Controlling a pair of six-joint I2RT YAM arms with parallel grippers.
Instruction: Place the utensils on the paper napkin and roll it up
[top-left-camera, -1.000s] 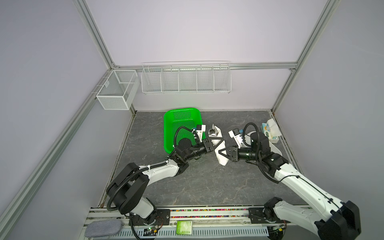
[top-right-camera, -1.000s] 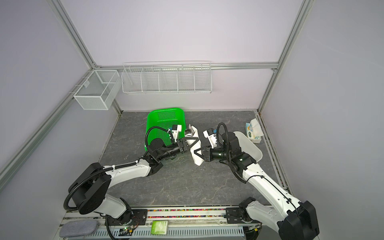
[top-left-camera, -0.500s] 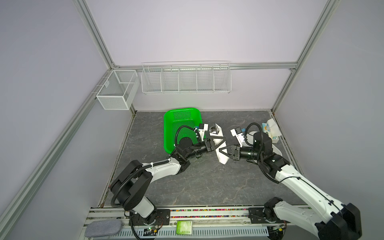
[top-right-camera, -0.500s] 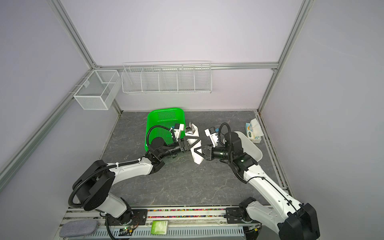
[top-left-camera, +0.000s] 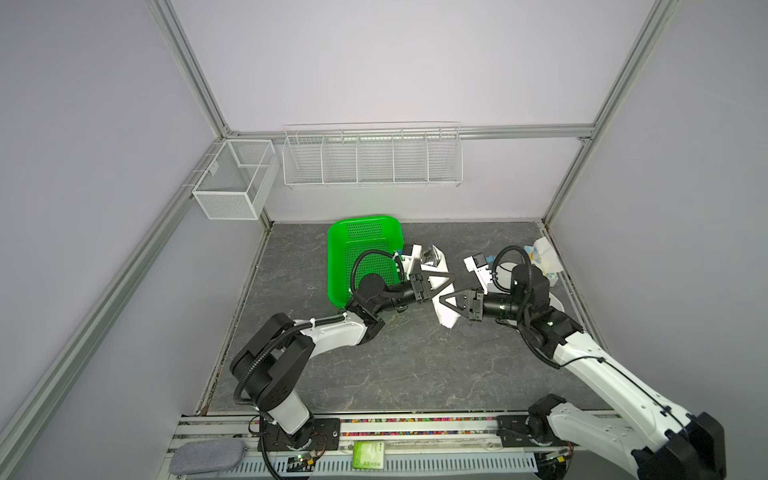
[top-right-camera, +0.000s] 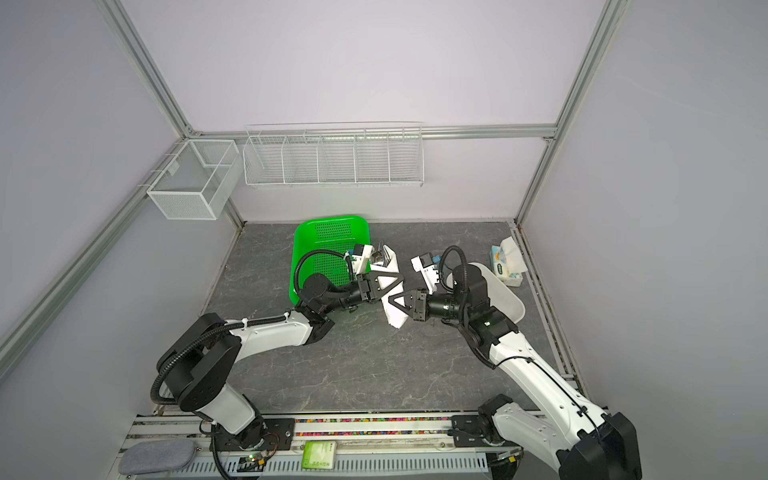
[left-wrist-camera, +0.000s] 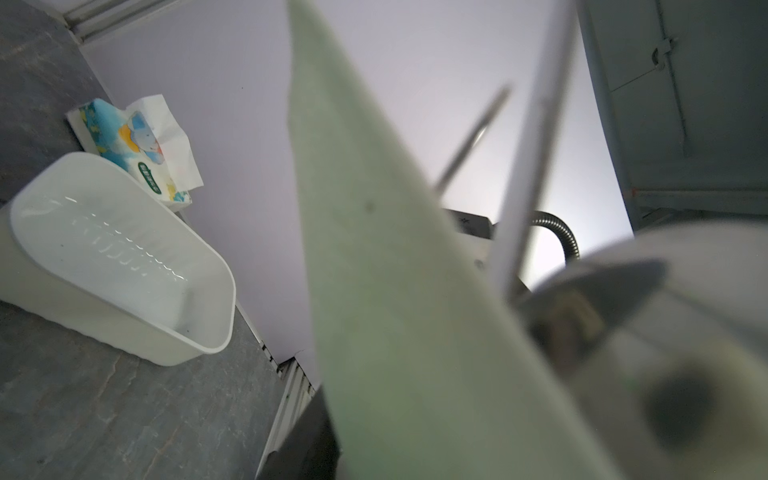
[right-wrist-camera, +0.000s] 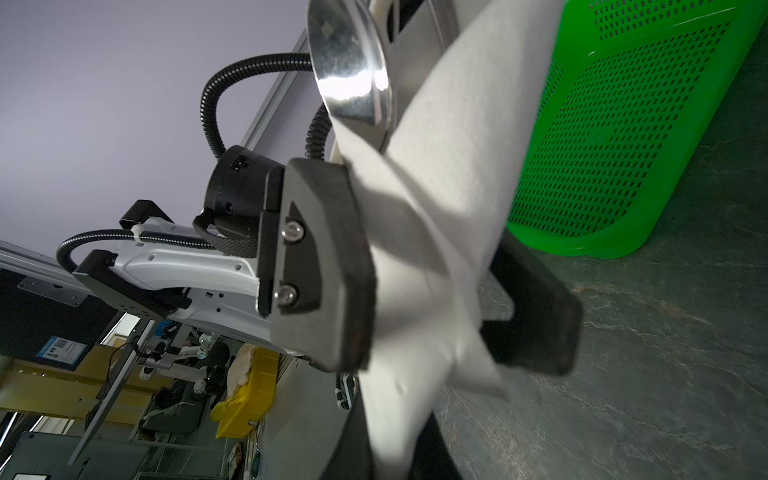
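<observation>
Rolling is underway: the paper napkin (top-left-camera: 449, 323) around the utensils (right-wrist-camera: 349, 70) is clamped by left tool (top-left-camera: 444, 280) and right tool (top-left-camera: 446, 305); tighter winding is likely needed next.

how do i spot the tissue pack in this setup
On the grey table, look far right by the wall. Beyond the white tub lies the tissue pack, the only thing with a blue cartoon print and a white sheet poking out.
</observation>
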